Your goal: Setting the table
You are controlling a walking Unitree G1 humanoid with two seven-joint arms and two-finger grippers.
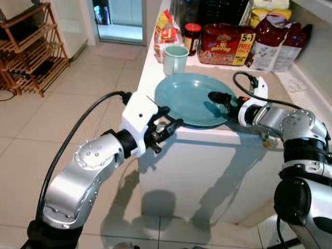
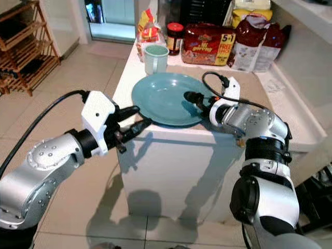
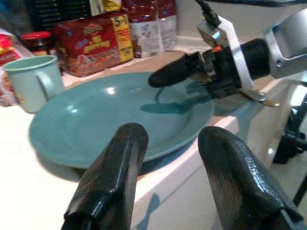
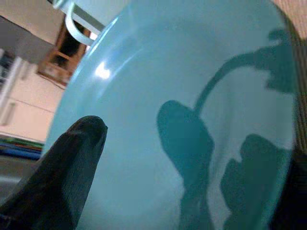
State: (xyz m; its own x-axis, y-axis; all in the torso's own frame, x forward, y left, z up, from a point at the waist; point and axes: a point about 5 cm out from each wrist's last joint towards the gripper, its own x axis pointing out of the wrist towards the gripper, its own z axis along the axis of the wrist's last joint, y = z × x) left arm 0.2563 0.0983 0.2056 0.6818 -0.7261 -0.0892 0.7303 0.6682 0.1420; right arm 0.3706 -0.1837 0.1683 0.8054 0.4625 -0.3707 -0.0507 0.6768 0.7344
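Teal plate at the tabletop's near edge, both grippers closing in on it.

I see the plate (image 1: 189, 98) flat on the white tabletop (image 1: 207, 132), its near rim slightly over the edge, mug (image 1: 175, 59) just behind it w/ snack packs (image 1: 225, 44) and a jar (image 1: 192, 36) further back. Right gripper (image 1: 220, 101) reaches in from the plate's right side: one finger over the plate's inside, other looks under the rim, so jaws straddle the rim; can't tell if they pinch it. R forearm lies level along the tabletop, elbow bent. Left gripper (image 1: 166, 129) sits just off the plate's near-left rim, above tabletop level, jaws apart and holding nothing; L arm bent at the elbow, forearm angled up twd plate.
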